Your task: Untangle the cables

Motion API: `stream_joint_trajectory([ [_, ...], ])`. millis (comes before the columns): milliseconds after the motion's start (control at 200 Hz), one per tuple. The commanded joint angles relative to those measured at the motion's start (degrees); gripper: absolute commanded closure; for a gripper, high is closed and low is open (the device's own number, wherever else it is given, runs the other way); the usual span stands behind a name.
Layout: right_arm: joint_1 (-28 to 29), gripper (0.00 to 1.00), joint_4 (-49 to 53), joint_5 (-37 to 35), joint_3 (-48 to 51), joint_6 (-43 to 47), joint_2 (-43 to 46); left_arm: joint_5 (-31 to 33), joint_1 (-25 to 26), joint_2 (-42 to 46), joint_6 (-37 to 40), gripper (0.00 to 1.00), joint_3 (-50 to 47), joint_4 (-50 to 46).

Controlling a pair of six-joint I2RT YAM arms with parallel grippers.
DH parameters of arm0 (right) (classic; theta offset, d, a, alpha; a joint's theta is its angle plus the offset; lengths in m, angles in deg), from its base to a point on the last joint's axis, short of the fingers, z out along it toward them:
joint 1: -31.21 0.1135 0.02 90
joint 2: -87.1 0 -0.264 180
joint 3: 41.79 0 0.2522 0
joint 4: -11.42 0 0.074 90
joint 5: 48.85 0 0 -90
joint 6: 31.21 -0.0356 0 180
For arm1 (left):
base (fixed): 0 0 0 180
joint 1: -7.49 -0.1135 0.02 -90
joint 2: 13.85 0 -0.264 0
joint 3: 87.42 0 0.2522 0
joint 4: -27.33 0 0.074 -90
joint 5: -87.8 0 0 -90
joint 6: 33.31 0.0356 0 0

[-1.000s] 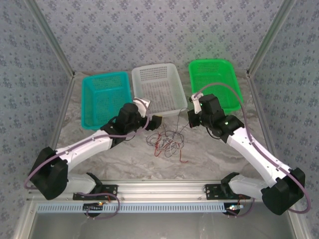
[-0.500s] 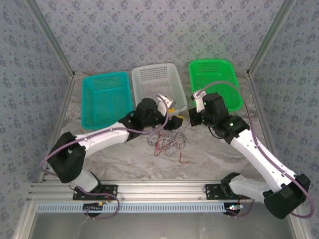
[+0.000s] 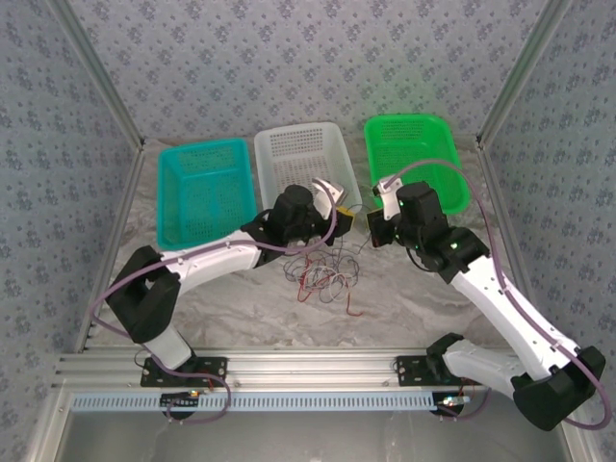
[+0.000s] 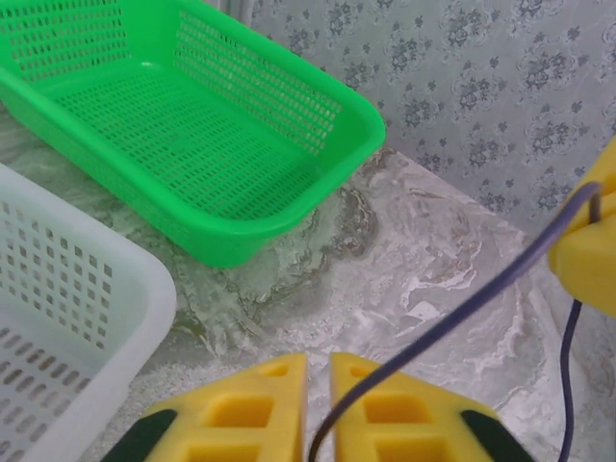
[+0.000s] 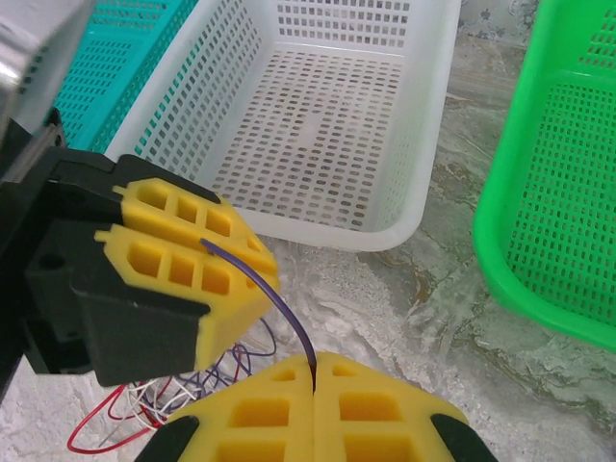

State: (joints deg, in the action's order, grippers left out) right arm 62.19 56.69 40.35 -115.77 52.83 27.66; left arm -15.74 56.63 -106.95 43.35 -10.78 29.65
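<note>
While I look down from above, the tangle of thin red, purple and whitish cables (image 3: 322, 274) lies on the marbled table (image 3: 423, 308) just before the white perforated plastic basket (image 3: 298, 132), with the teal basket (image 3: 202, 144) and green basket (image 3: 409, 120) flanking it. Left wrist: the left gripper (image 4: 318, 361) pinches a dark purple wire (image 4: 462, 308). Right wrist: the right gripper (image 5: 315, 371) has its fingers clamped on the same wire

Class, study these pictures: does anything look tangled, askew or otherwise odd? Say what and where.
The cables lie in a tangled heap on the table, in front of the white basket. One purple cable spans the gap between the left gripper and the right gripper, pinched by both. Nothing else stands out.
</note>
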Motion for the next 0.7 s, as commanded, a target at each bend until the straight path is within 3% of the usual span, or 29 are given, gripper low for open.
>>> stream_joint_trajectory([
  [0,-0.49,0.92,0.98,-1.70,1.17,-0.68,0.46,0.88,0.18,3.72,0.56,0.90,2.37,-0.13],
  [55,-0.49,0.75,0.16,-2.58,2.14,-1.79,0.38,1.21,0.27,4.50,0.33,0.91,3.14,-0.63],
  [315,-0.57,0.28,-7.38,-1.18,7.05,-6.61,-0.30,0.87,0.77,5.56,0.60,0.91,10.55,-6.55],
  [695,-0.14,0.24,-14.29,-1.92,10.76,-12.32,-3.69,0.65,0.79,8.32,2.19,0.88,20.12,-13.32],
])
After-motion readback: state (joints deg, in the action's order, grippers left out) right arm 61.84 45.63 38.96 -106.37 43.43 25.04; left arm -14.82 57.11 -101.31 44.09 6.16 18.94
